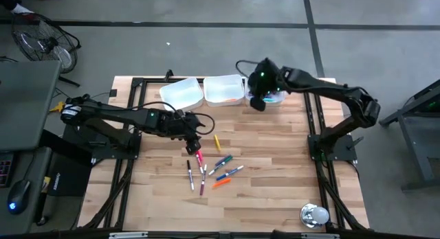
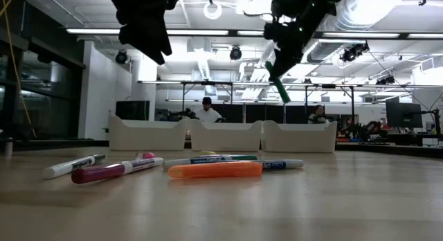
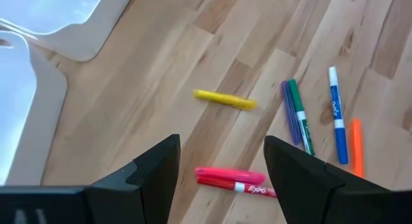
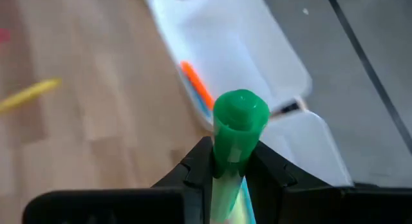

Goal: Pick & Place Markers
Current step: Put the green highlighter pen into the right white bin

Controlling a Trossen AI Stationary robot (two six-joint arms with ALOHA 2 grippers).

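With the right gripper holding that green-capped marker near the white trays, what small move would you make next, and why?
Probably lower the right gripper a little and open it. It is shut on the green-capped marker, hanging above the white rectangular plastic trays at the table's far edge, so the marker should drop into one. The open left gripper waits over the loose markers.

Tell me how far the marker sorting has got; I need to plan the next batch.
Done: at least an orange marker already lies in a white tray. In hand: the right claw grips a green marker above the trays. Left: the left claw hangs open over a pink marker, with about nine more loose on the table.
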